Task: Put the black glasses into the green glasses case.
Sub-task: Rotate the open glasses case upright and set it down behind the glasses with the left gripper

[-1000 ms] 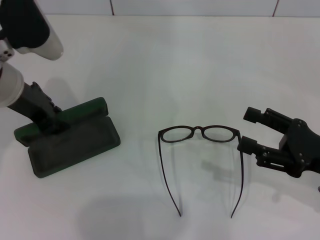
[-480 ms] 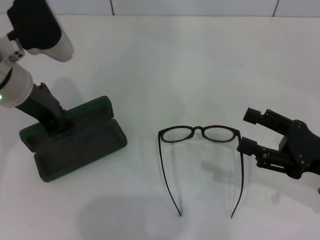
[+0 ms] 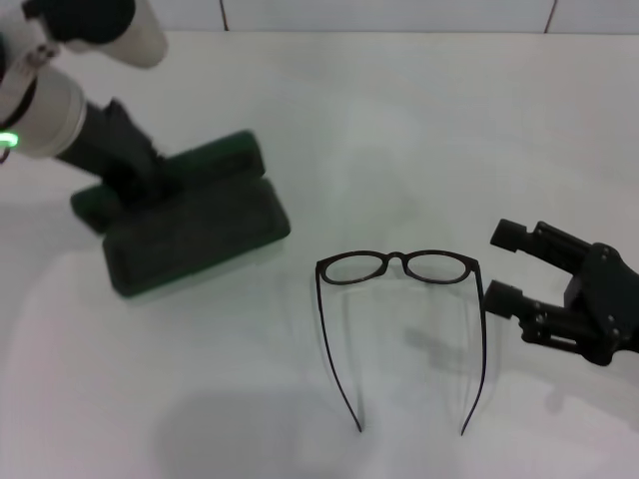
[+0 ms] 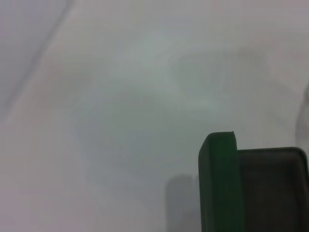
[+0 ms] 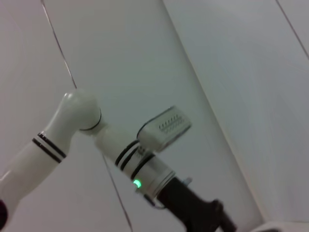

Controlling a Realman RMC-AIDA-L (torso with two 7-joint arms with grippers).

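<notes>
My left arm reaches in from the far left of the bench (image 3: pixel 399 110), its white forearm angled down and inward so that the dark wrist ends at the back of the green glasses case (image 3: pixel 195 225). My left tool (image 3: pixel 135 180) is clamped on the case at the raised lid, near the hinge side; the case lies open and tilted diagonally, its dark tray facing up and the lid standing behind it. In my left wrist view the green edge of the lid and the dark inside fill one corner, with bare white bench beyond.

The black glasses (image 3: pixel 399 299) lie unfolded on the bench, well apart from the case and to its right. The lenses stand upright toward the far side and both temple arms run toward me, curving slightly inward at their tips.

My right arm sits low at the right edge, its forearm nearly level. My right tool (image 3: pixel 504 264) points toward the glasses with its fingers (image 3: pixel 514 297) spread apart, just beside the right temple hinge and holding nothing.
</notes>
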